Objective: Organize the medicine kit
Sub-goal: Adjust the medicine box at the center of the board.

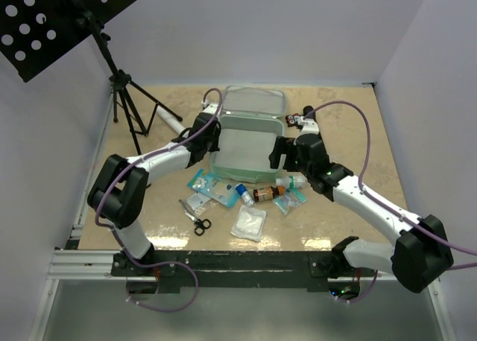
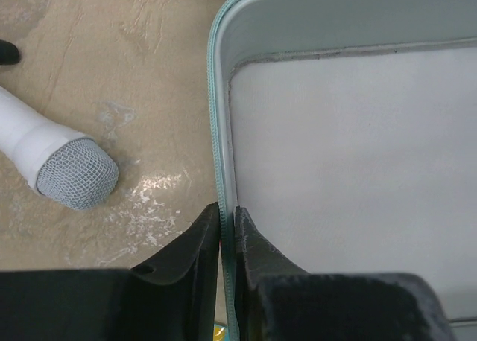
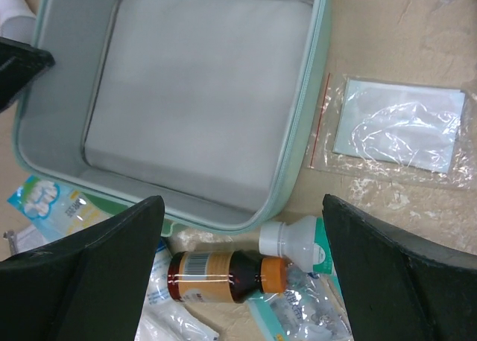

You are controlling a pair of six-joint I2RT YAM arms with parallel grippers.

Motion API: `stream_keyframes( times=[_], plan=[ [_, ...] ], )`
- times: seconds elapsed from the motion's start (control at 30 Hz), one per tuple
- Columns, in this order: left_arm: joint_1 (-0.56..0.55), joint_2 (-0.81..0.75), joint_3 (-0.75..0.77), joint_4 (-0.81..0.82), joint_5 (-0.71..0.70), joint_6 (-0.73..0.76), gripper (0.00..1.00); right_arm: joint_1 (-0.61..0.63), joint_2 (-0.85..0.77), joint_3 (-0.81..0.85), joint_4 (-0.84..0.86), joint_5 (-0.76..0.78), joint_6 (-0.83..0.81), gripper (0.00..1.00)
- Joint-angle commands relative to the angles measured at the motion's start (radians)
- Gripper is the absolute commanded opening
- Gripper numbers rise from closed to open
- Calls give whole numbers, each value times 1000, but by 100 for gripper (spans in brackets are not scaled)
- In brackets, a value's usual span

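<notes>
At the upper left of the overhead view a black perforated music stand (image 1: pixel 59 17) tilts on a thin tripod (image 1: pixel 128 106) before plain white walls. A white cylinder with a grey mesh tip (image 2: pixel 63 166) lies on the glossy, beige, marble-patterned table (image 1: pixel 350 132). Just right of it, the left gripper (image 2: pixel 227 211) is clamped on the left wall of the medicine kit (image 1: pixel 242 144), one black finger outside the zip edge and one inside. The kit sits open at the table's centre, a mint-green soft case with rounded corners and a smooth pale lining, its lid (image 1: pixel 253 103) laid back toward the far wall. Below its near edge lie black-handled scissors (image 1: pixel 200 222), a blue-printed packet (image 3: pixel 48 198), a white square packet (image 1: pixel 248 223), an amber bottle (image 3: pixel 223 275) with an orange cap and a barcode label whose print is too small to read, and a white capped bottle (image 3: pixel 291 237). The right gripper (image 3: pixel 240 203) hangs over the kit's near right corner with its jaws wide apart, holding nothing. Right of the kit lies a crinkled clear zip bag (image 3: pixel 391 129) with a red strip, and a small black-and-red gadget (image 1: pixel 298 119) sits beside the lid.
</notes>
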Motion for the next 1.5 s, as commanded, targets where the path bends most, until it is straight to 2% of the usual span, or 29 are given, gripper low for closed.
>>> stream_keyframes(
  times=[0.0, 0.53, 0.77, 0.9, 0.97, 1.0, 1.2, 1.27, 1.3, 1.47],
  plan=[
    [4, -43, -41, 36, -29, -78, 0, 1, 47, -6, 11, -7, 10, 92],
    [39, 85, 111, 22, -69, -254, 0, 1, 10, -6, -25, 7, 28, 91],
    [40, 98, 144, 15, -55, -262, 2, 1, 32, -3, -14, -1, 28, 91],
    [40, 28, 122, -22, -76, -262, 35, 1, 45, -14, -8, -9, 41, 92],
    [42, -26, 97, -25, -95, -258, 84, 0, 61, -16, -12, 13, 50, 93],
    [42, -53, 86, -28, -104, -255, 91, 1, 67, -16, -14, 22, 53, 93],
    [43, -236, 3, -33, -113, -285, 93, 0, 96, -39, -29, 62, 114, 92],
    [42, -299, -41, -21, -96, -313, 95, 0, 101, -48, -35, 54, 149, 93],
    [42, -322, -76, -10, -81, -336, 100, 0, 102, -54, -43, 54, 171, 96],
    [21, -434, -213, 42, 3, -391, 100, 4, 63, -54, -84, 77, 219, 98]
  ],
)
